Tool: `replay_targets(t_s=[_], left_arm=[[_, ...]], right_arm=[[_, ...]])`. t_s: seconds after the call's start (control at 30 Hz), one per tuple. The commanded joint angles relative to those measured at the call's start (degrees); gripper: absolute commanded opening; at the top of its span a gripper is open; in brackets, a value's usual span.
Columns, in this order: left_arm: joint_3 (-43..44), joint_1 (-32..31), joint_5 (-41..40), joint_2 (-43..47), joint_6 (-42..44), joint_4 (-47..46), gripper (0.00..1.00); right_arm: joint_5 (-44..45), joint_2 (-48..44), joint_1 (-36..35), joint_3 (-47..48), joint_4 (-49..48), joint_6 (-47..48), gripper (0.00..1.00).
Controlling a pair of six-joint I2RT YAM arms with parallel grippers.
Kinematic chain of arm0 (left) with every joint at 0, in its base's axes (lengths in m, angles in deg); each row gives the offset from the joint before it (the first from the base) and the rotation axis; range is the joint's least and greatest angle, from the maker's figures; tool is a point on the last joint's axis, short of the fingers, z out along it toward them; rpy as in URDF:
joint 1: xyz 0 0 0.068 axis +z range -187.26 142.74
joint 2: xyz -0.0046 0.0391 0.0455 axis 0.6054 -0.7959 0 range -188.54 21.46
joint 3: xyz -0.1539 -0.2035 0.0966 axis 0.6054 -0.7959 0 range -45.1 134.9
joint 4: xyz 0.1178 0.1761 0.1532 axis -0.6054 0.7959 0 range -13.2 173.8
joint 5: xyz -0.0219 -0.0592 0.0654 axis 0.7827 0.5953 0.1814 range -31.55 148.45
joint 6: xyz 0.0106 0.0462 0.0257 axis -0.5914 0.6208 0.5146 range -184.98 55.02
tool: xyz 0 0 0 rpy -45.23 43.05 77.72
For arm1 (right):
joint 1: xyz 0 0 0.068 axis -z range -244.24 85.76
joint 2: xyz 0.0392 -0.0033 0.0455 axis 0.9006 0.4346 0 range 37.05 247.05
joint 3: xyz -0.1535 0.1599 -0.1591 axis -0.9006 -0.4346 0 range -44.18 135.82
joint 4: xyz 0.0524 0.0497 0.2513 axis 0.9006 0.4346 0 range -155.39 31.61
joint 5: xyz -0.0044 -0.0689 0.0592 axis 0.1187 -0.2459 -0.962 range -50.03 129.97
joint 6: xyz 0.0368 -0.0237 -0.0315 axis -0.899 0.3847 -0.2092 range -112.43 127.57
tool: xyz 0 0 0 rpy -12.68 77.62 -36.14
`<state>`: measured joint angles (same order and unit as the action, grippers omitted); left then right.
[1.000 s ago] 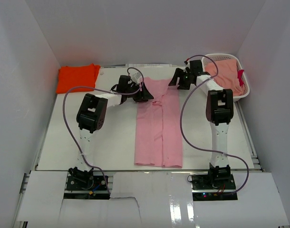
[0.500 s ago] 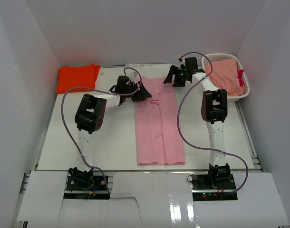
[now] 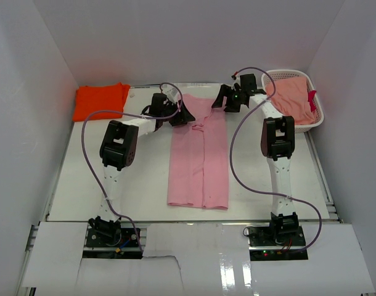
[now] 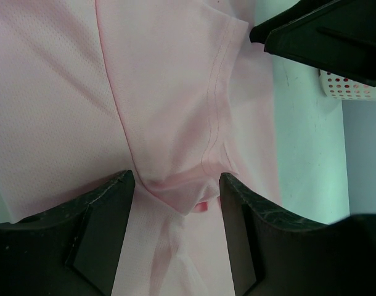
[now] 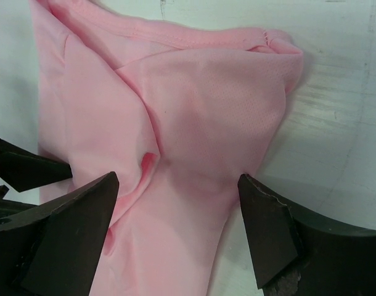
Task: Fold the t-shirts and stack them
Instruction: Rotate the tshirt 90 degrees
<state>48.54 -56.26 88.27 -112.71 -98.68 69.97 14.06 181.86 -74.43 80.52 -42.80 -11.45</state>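
A light pink t-shirt (image 3: 199,160), folded into a long strip, lies down the middle of the table. My left gripper (image 3: 183,116) is open at its far left corner; in the left wrist view the gripper (image 4: 177,179) straddles a small pucker of the pink cloth (image 4: 163,92). My right gripper (image 3: 224,102) is open at the shirt's far right corner, and its gripper (image 5: 177,185) has its jaws spread wide over the collar end (image 5: 200,92). A bright orange t-shirt (image 3: 100,101) lies folded at the back left.
A white lattice basket (image 3: 285,72) stands at the back right with salmon-pink cloth (image 3: 293,95) in it, and its edge shows in the left wrist view (image 4: 351,89). White walls close in the table on the left, back and right.
The pink shirt has slid left and toward the back. My left gripper has moved back and left with it. My right gripper moved toward the back earlier and now moves slowly.
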Motion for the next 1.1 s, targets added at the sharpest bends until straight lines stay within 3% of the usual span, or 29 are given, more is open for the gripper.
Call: replay_targets(t_s=[0.0, 0.37, 0.47, 0.5, 0.63, 0.87, 1.07], left_arm=[[0.05, 0.37, -1.44, -0.66, 1.26, 3.40, 0.70], [-4.43, 0.28, -1.08, 1.80, 1.00, 1.56, 0.70], [-4.52, 0.37, -1.52, 2.51, 1.26, 0.77, 0.76], [-4.26, 0.37, -1.44, 2.68, 1.61, 0.33, 0.82], [0.47, 0.98, -1.52, 3.04, 2.84, 0.32, 0.98], [11.82, 3.80, 0.76, 6.37, 3.63, 2.17, 0.98], [5.95, 4.42, -0.11, 19.54, 5.30, 3.13, 0.98]], right_arm=[[-1.07, 1.52, 0.09, 3.08, -1.06, 1.01, 0.85], [-2.12, 4.25, 0.44, 8.01, -3.16, 0.39, 0.90], [-2.48, 3.03, 0.53, 6.96, -4.22, 1.36, 0.96], [-2.30, 2.41, 0.53, 6.26, -4.83, 1.62, 0.98], [-1.69, -1.72, 0.70, 3.53, -7.03, 3.73, 0.98], [-1.77, -8.22, 1.67, 3.28, -7.12, 6.97, 0.97], [-0.72, -21.04, 1.76, -6.03, -8.35, 9.71, 0.96]])
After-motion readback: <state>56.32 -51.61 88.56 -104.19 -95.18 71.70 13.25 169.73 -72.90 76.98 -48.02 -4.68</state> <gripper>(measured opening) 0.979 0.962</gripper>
